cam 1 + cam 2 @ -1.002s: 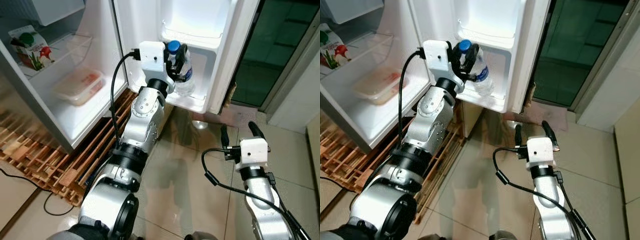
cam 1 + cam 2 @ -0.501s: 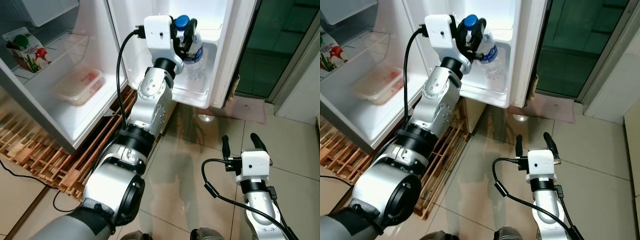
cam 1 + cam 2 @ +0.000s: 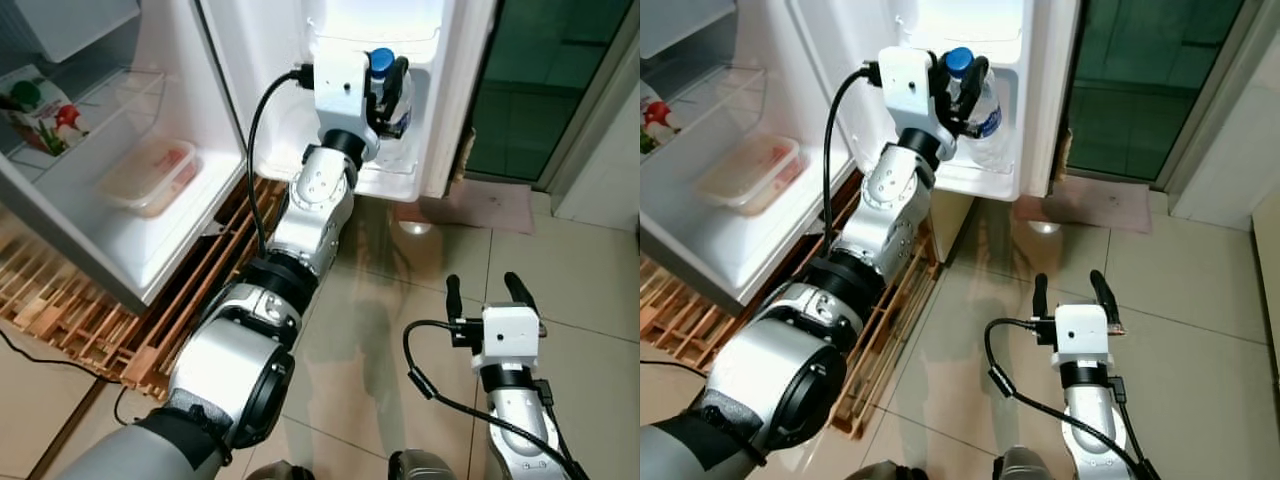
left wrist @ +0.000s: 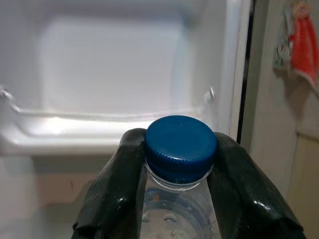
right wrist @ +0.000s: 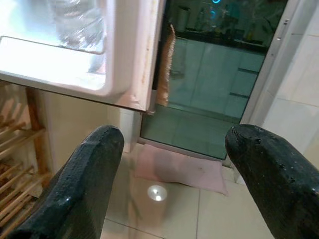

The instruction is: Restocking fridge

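Observation:
A clear water bottle with a blue cap stands nearly upright inside the lower bin of the open fridge door. My left gripper is shut on the bottle's neck just under the cap, with one black finger on each side. The bin's front wall hides the bottle's base, so I cannot tell whether it rests on the bin floor. My right gripper hangs low over the tiled floor, open and with nothing in it, its fingers wide apart.
Inside the fridge on the left lie a plastic food container and a juice carton. A wooden slat pallet lies under the fridge. A pink mat and a dark glass door are behind the fridge door.
My left gripper has moved the bottle a little sideways in the door bin, at about the same height. The view has shifted; the right arm has stayed low.

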Controlling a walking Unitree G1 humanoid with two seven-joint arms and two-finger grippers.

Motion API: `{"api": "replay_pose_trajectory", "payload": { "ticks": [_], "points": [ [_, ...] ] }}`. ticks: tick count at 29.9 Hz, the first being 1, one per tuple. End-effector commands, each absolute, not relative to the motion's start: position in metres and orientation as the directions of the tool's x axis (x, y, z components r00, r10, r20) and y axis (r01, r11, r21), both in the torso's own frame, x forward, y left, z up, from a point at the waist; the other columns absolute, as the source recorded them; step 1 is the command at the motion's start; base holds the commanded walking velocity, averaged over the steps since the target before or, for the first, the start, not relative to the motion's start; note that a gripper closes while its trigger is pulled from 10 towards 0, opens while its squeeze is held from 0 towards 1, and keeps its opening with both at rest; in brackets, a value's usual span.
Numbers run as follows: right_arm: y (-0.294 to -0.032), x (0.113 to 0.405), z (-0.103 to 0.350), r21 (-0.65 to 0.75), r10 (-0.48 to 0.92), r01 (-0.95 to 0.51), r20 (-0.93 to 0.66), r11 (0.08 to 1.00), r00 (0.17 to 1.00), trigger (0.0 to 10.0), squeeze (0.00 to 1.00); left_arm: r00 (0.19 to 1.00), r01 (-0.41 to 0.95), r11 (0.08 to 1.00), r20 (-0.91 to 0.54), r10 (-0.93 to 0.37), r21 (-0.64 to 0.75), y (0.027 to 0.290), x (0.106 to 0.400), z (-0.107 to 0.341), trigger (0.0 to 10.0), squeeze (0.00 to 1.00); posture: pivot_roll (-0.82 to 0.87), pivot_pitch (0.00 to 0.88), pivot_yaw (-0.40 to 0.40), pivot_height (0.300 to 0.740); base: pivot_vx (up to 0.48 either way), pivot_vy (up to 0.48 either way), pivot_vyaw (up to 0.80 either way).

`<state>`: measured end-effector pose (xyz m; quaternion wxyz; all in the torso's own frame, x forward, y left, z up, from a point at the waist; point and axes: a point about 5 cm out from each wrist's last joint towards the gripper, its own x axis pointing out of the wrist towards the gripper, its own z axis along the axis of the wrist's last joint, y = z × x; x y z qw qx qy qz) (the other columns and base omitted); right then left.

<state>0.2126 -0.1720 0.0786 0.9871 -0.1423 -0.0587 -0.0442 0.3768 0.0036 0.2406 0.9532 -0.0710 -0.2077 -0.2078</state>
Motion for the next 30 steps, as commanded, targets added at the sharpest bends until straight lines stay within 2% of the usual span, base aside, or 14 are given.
{"api": "replay_pose_trajectory", "payload": {
  "ticks": [1,11,12,14,17,21,24,28,30],
  "points": [
    [-0.169,0.211,0.080,-0.271,-0.073,0.107,0.133,0.956,0.988,10.0,0.00,0.761,0.588,0.792,0.445,-0.471,-0.166,-0.075,0.335,0.239,10.0,0.00,-0.30,0.069,0.159,0.732,0.000,0.000,0.00],
    [-0.169,0.209,0.079,-0.264,-0.090,0.121,0.128,0.957,0.988,10.0,0.00,0.755,0.586,0.799,0.449,-0.477,-0.135,-0.081,0.331,0.235,10.0,0.00,-0.30,0.064,0.164,0.732,0.000,0.000,0.00],
    [-0.169,0.209,0.078,-0.262,-0.093,0.123,0.126,0.957,0.988,10.0,0.00,0.753,0.582,0.810,0.429,-0.499,-0.079,-0.083,0.330,0.232,10.0,0.00,-0.30,0.062,0.164,0.732,0.000,0.000,0.00],
    [-0.170,0.210,0.078,-0.254,-0.101,0.130,0.124,0.958,0.987,10.0,0.00,0.761,0.579,0.813,0.393,-0.516,-0.054,-0.083,0.332,0.228,10.0,0.00,-0.30,0.060,0.163,0.732,0.000,0.000,0.00],
    [-0.171,0.210,0.078,-0.247,-0.109,0.136,0.121,0.959,0.987,10.0,0.00,0.769,0.585,0.809,0.362,-0.527,-0.064,-0.082,0.334,0.224,10.0,0.00,-0.29,0.058,0.161,0.732,0.000,0.000,0.00],
    [-0.170,0.211,0.077,-0.248,-0.105,0.132,0.118,0.960,0.987,10.0,0.00,0.796,0.544,0.830,0.389,-0.464,-0.125,-0.071,0.342,0.232,10.0,0.00,-0.29,0.058,0.159,0.732,0.000,0.000,0.00],
    [-0.170,0.212,0.078,-0.247,-0.104,0.131,0.120,0.960,0.987,10.0,0.00,0.777,0.531,0.834,0.478,-0.409,-0.149,-0.065,0.344,0.253,10.0,0.00,-0.29,0.059,0.159,0.732,0.000,0.000,0.00],
    [-0.169,0.213,0.079,-0.247,-0.101,0.129,0.122,0.960,0.987,10.0,0.00,0.729,0.535,0.836,0.567,-0.384,-0.121,-0.064,0.341,0.272,10.0,0.00,-0.29,0.058,0.158,0.732,0.000,0.000,0.00],
    [-0.168,0.213,0.079,-0.246,-0.099,0.127,0.124,0.961,0.987,10.0,0.00,0.733,0.527,0.846,0.546,-0.406,-0.079,-0.067,0.342,0.270,10.0,0.00,-0.29,0.054,0.158,0.732,0.000,0.000,0.00]
  ]
}}
